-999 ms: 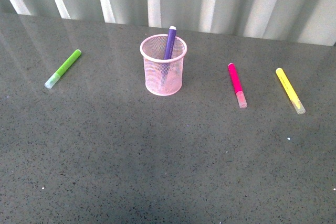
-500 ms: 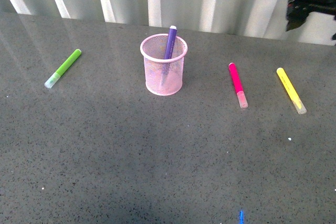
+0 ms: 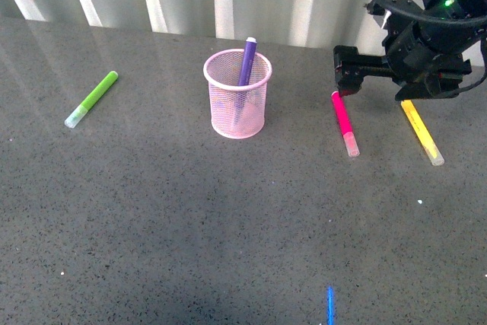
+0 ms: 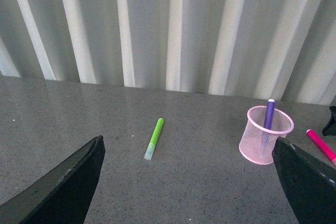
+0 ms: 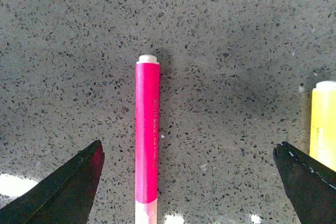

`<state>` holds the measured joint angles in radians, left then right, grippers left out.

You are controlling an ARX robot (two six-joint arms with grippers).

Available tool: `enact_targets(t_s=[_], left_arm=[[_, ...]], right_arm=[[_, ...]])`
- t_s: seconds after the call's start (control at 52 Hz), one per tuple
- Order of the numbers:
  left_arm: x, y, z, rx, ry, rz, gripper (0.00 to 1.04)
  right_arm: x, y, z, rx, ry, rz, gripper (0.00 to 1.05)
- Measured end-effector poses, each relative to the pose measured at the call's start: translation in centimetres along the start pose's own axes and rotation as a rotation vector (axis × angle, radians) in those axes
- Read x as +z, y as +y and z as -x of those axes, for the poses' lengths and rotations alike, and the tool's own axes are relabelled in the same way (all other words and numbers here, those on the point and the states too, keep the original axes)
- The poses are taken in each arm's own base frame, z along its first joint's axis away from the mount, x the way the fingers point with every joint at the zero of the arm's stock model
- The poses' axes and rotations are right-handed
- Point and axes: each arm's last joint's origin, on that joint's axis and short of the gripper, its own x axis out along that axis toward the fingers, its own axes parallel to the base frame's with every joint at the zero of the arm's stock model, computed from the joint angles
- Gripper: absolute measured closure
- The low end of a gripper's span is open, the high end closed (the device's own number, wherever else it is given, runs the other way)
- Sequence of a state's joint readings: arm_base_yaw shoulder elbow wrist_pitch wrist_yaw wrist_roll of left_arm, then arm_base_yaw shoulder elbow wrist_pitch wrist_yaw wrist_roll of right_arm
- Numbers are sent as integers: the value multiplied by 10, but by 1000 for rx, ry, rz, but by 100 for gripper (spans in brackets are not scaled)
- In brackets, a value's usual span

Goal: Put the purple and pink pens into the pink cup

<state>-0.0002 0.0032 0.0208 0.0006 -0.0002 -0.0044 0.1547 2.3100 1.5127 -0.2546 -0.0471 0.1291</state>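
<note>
The pink cup (image 3: 237,108) stands upright at the table's middle back, and the purple pen (image 3: 246,58) stands in it, leaning on the rim. The pink pen (image 3: 342,119) lies flat on the table to the cup's right. My right gripper (image 3: 344,74) hovers open just above that pen's far end. In the right wrist view the pink pen (image 5: 146,135) lies between the spread fingers, nearer one finger, untouched by the right gripper (image 5: 188,148). My left gripper (image 4: 188,141) is open and empty, well back from the pink cup (image 4: 260,140) and purple pen (image 4: 270,115).
A lime-green marker (image 3: 93,98) lies at the far left. A yellow marker (image 3: 422,133) lies right of the pink pen, partly under my right arm, and shows at the edge of the right wrist view (image 5: 323,124). A corrugated wall backs the table.
My right arm came into the front view from the upper right and moved left and down to hang over the pink pen. The pens and cup have not moved.
</note>
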Motion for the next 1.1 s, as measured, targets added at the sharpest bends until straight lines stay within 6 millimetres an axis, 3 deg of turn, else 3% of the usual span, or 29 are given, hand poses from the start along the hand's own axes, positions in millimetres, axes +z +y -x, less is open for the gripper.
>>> enact_targets(t_s=[0.192, 0.73, 1.095], left_arm=[[0, 0, 0, 0, 0, 0, 7], [0, 0, 0, 0, 0, 0, 7], [0, 0, 0, 0, 0, 0, 7]], right_arm=[[-5, 0, -18, 16, 10, 4, 7], [-1, 10, -40, 40, 1, 20, 7], [-5, 8, -44, 43, -20, 19, 57]])
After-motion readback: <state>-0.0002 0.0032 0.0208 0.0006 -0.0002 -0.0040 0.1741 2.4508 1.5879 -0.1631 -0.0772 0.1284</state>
